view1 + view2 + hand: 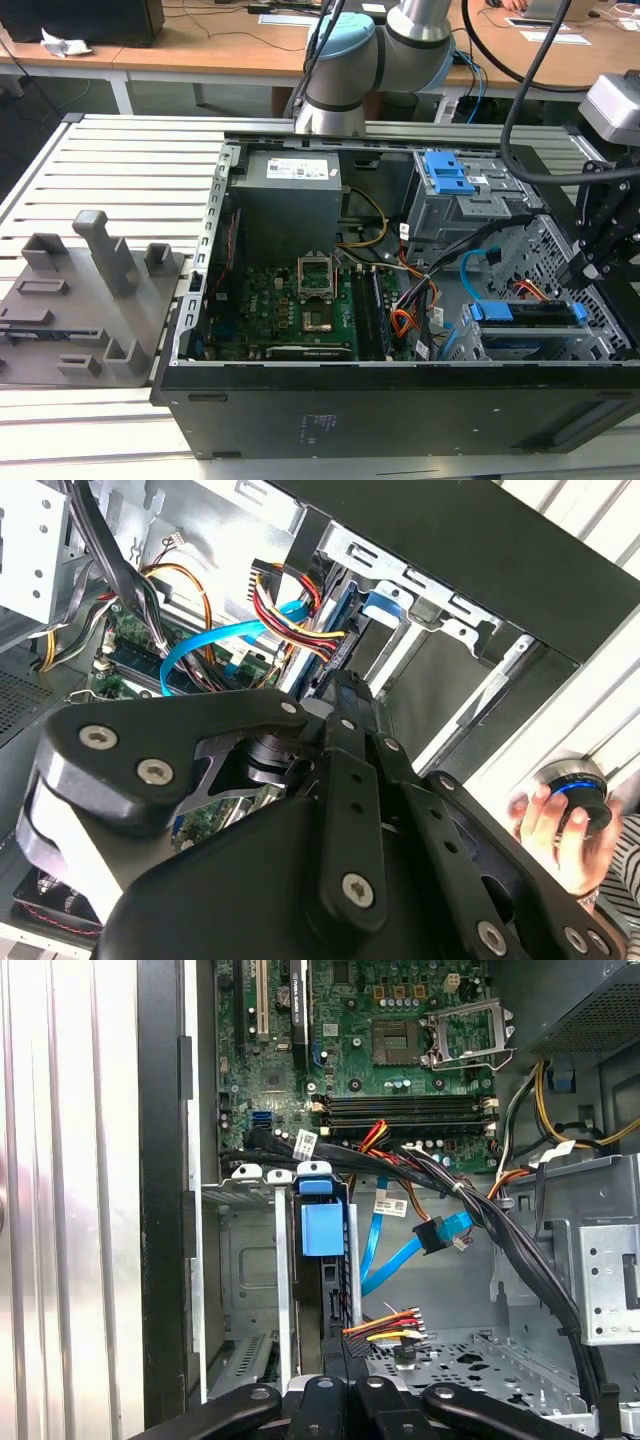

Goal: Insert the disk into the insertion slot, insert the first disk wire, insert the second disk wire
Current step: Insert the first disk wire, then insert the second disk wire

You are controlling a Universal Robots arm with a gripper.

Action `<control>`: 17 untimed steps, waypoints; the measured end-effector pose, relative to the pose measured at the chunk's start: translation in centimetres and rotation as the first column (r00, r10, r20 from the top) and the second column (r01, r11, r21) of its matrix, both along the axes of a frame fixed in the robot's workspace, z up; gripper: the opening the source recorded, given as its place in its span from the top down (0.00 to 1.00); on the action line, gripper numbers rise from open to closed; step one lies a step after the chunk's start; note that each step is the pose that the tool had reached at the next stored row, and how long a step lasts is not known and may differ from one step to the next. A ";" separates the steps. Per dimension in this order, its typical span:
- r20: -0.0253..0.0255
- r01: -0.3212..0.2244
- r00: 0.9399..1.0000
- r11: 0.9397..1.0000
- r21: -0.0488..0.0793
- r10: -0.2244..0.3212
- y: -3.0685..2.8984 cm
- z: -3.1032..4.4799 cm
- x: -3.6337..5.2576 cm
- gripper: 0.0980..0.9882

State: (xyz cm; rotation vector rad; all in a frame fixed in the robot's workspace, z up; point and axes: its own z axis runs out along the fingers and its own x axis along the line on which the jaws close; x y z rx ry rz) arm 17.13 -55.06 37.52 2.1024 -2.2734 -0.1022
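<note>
Jaws are pressed together. Across the exterior view from its left: one motherboard [300, 300], one blue data cable [398, 1263], one red-yellow-black wire bundle [385, 1322], and one disk [525, 316], dark-edged in its bright blue carrier, seated in one insertion slot [605, 325] beneath the gripper [592, 265].

Silver metal table [110, 160], long grooves going side to side. On top, big black computer box [400, 410], lid off, toward exterior view's right. Just beside box, toward exterior view's left, flat grey stand [70, 310] with blocks sticking up. Table slats showing behind and in front of both.
</note>
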 end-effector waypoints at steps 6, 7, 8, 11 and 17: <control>0.000 0.000 1.000 1.000 0.002 0.000 0.01 -0.64 -2.28 0.99; 0.000 0.000 1.000 1.000 0.003 0.000 0.03 -0.68 -2.47 0.99; 0.000 0.000 1.000 1.000 0.005 0.000 0.04 -0.71 -2.60 0.99; 0.000 0.000 1.000 1.000 0.006 0.000 0.05 -0.71 -2.60 0.99; 0.000 0.000 1.000 1.000 0.006 0.000 0.05 -0.71 -2.60 0.99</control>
